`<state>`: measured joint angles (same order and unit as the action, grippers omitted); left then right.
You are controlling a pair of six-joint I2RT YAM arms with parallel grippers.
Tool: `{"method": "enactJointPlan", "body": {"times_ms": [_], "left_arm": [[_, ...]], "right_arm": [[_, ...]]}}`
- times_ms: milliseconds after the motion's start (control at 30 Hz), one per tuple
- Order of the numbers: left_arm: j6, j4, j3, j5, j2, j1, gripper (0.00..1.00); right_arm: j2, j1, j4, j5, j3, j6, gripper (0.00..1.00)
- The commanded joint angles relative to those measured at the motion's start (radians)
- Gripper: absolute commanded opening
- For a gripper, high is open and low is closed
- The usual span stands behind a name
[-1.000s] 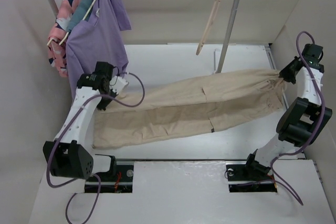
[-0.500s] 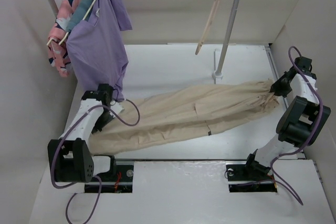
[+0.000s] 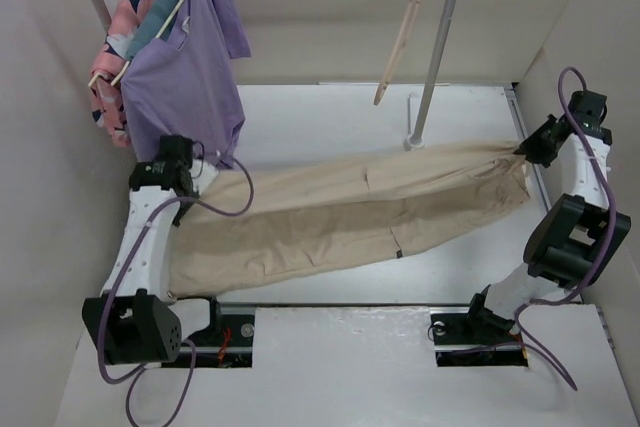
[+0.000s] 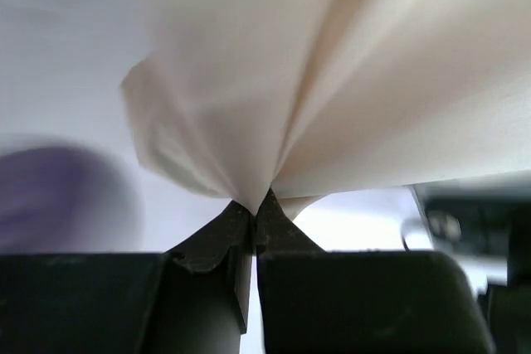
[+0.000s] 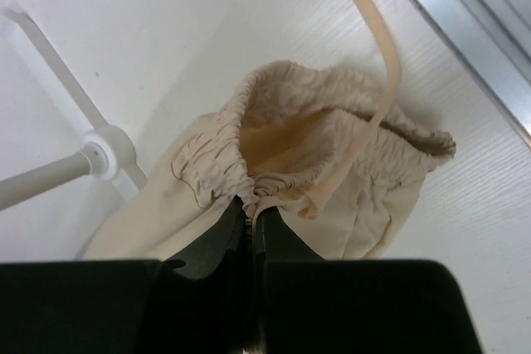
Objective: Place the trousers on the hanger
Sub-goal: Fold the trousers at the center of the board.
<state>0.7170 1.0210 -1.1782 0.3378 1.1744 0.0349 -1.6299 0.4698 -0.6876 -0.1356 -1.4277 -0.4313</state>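
Note:
The beige trousers stretch across the table from lower left to upper right, lifted at both ends. My left gripper is shut on the leg-end cloth, pinched between its fingertips. At the far right my right gripper is shut on the elastic waistband; a drawstring trails from it. The pale hanger hangs on the rail at the back, above and behind the trousers, apart from both grippers.
A clothes rack stands at the back with its right post and foot close to the waistband. A purple shirt and a pink patterned garment hang at the rail's left end, just behind my left arm.
My left gripper has moved left with the leg end, pulling the trousers straighter. My right gripper has shifted slightly with the waistband. Both grips are unchanged.

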Motion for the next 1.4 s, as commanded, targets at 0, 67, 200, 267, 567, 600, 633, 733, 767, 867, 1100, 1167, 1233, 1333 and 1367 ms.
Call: {"method": "enactJointPlan", "body": {"times_ms": [0, 67, 200, 267, 567, 600, 633, 733, 767, 867, 1100, 1167, 1233, 1333, 1367], "left_arm": [[0.075, 0.11, 0.202, 0.182, 0.007, 0.033, 0.0], [0.085, 0.11, 0.308, 0.17, -0.002, 0.042, 0.0], [0.094, 0.11, 0.371, 0.124, 0.019, 0.042, 0.0], [0.094, 0.11, 0.383, 0.115, 0.045, 0.042, 0.01], [0.105, 0.11, 0.442, 0.125, 0.064, 0.042, 0.69], [0.105, 0.11, 0.421, 0.125, 0.064, 0.042, 0.7], [0.119, 0.11, 0.402, 0.11, 0.064, 0.052, 0.72], [0.133, 0.11, 0.281, 0.092, 0.082, 0.066, 0.73], [0.133, 0.11, 0.249, 0.063, 0.082, 0.066, 0.73], [0.101, 0.11, 0.126, -0.023, 0.139, 0.066, 0.72], [0.001, 0.01, 0.231, -0.143, 0.232, -0.01, 0.68], [-0.014, -0.053, 0.309, -0.143, 0.255, -0.023, 0.68], [-0.043, -0.137, 0.347, -0.126, 0.31, -0.023, 0.66], [-0.068, -0.252, 0.382, -0.091, 0.373, -0.023, 0.65], [-0.068, -0.284, 0.382, -0.091, 0.384, -0.023, 0.65]], "right_arm": [[0.016, 0.027, 0.114, 0.1, 0.026, 0.011, 0.0], [0.005, 0.027, 0.114, 0.1, 0.035, 0.02, 0.0], [-0.005, 0.027, 0.085, 0.18, 0.017, 0.039, 0.0], [-0.018, 0.027, 0.085, 0.194, 0.016, 0.049, 0.0], [-0.099, 0.027, 0.021, 0.246, -0.016, 0.078, 0.6], [-0.11, 0.014, 0.01, 0.246, -0.025, 0.088, 0.65], [-0.11, 0.0, -0.001, 0.269, -0.042, 0.088, 0.67], [-0.119, -0.085, -0.042, 0.41, -0.086, 0.109, 0.78], [-0.119, -0.109, -0.053, 0.489, -0.095, 0.109, 0.8], [-0.091, -0.213, -0.073, 0.609, -0.105, 0.074, 0.93], [0.077, -0.364, -0.017, 0.604, 0.022, 0.003, 0.85], [0.077, -0.393, -0.004, 0.536, 0.083, -0.013, 0.75], [0.077, -0.37, 0.026, 0.409, 0.15, -0.056, 0.65], [0.05, -0.278, 0.15, 0.144, 0.312, -0.106, 0.42], [0.036, -0.278, 0.193, 0.107, 0.334, -0.115, 0.39]]}}
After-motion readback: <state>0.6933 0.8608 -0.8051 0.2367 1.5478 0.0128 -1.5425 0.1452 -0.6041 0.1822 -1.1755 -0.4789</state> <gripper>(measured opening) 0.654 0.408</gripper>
